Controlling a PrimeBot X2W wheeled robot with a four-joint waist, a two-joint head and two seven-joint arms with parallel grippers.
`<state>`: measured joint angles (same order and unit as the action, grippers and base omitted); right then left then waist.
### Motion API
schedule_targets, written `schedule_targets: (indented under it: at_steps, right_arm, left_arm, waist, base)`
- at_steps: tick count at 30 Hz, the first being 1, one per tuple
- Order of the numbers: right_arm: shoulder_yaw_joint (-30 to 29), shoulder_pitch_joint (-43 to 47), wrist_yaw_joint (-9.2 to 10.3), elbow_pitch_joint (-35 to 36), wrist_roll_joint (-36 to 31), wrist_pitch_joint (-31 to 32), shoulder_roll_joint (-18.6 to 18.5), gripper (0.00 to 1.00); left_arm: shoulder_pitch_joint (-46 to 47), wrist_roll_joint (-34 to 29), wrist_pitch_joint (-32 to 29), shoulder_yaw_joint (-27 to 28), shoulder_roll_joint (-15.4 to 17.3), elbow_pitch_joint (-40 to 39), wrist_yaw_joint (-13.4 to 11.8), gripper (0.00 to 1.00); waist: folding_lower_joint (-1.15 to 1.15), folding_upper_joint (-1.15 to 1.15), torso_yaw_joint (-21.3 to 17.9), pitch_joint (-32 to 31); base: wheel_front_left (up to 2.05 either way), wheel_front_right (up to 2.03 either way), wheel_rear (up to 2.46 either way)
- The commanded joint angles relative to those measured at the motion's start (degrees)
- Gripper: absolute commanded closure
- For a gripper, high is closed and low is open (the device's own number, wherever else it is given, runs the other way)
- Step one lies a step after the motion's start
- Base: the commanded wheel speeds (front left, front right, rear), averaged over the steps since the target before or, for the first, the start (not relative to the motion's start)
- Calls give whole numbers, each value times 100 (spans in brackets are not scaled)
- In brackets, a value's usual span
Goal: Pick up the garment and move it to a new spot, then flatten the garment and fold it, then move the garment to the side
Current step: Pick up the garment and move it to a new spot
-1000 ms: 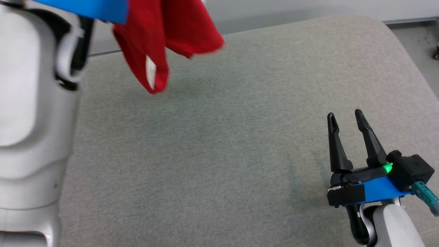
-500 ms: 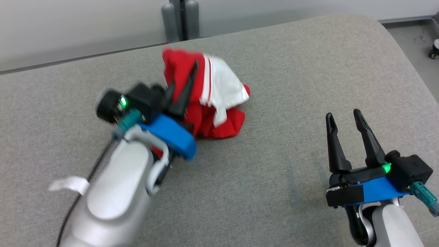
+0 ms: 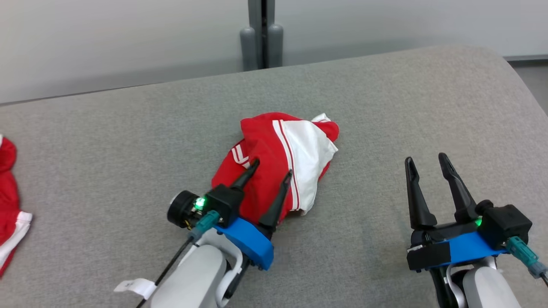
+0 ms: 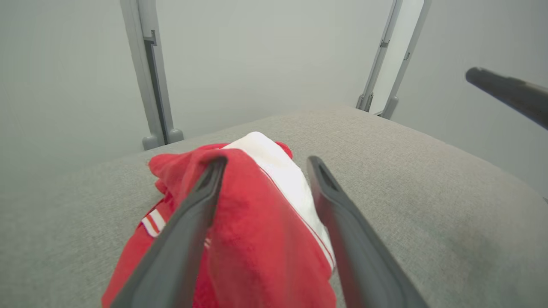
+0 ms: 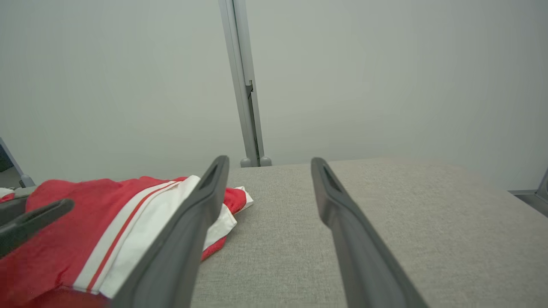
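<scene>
A crumpled red garment [image 3: 278, 145] with a white panel and stripes lies in a heap in the middle of the grey padded surface [image 3: 385, 107]. My left gripper [image 3: 274, 167] is open, its two fingers spread over the near side of the heap. In the left wrist view the garment [image 4: 257, 222] bulges up between the fingers of that gripper [image 4: 266, 161]. My right gripper [image 3: 425, 159] is open and holds nothing, at the lower right. In the right wrist view the garment [image 5: 107, 222] lies left of this gripper [image 5: 269, 161].
A second red and white cloth [image 3: 8, 201] lies at the far left edge of the surface. A grey post [image 3: 261, 38] stands behind the back edge against the pale wall. The surface curves away at the right [image 3: 518, 90].
The garment hung in the air from my left gripper; it now lies heaped on the surface, with that gripper open over it. The head view has shifted too. The right gripper stayed still.
</scene>
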<state>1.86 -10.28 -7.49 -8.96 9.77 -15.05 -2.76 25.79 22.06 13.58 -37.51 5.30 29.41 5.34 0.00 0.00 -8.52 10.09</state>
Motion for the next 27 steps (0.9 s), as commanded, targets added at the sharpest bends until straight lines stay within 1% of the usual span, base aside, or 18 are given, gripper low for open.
schedule_targets:
  at_steps: [1,7,13,17,22,27]
  right_arm:
    - [4,35,-1,-21,13,-19,-23,0]
    - [2,143,-1,-104,23,-18,-23,0]
    - [-36,226,-1,-140,-32,-18,-23,0]
    - [-42,256,-1,-179,-59,-18,-23,0]
    - [-89,333,-1,-228,-68,-18,-23,0]
    - [-110,411,-1,-263,-99,-18,-24,0]
  left_arm:
    - [-32,18,44,62,34,-32,-40,0]
    - [-253,148,155,625,192,-503,-398,0]
    - [-556,105,164,1267,497,-1097,-679,0]
    - [-784,4,162,1696,682,-1382,-791,0]
    - [-1180,-126,162,2149,800,-1639,-892,0]
    - [-1657,-209,162,2562,809,-1854,-929,0]
  waist:
    - [0,0,20,-21]
    - [0,0,267,-264]
    - [0,0,528,-423]
    - [0,0,666,-516]
    - [0,0,800,-647]
    - [0,0,901,-781]
  base:
    - [0,0,0]
    - [0,0,0]
    - [0,0,0]
    - [0,0,0]
    - [0,0,0]
    - [0,0,0]
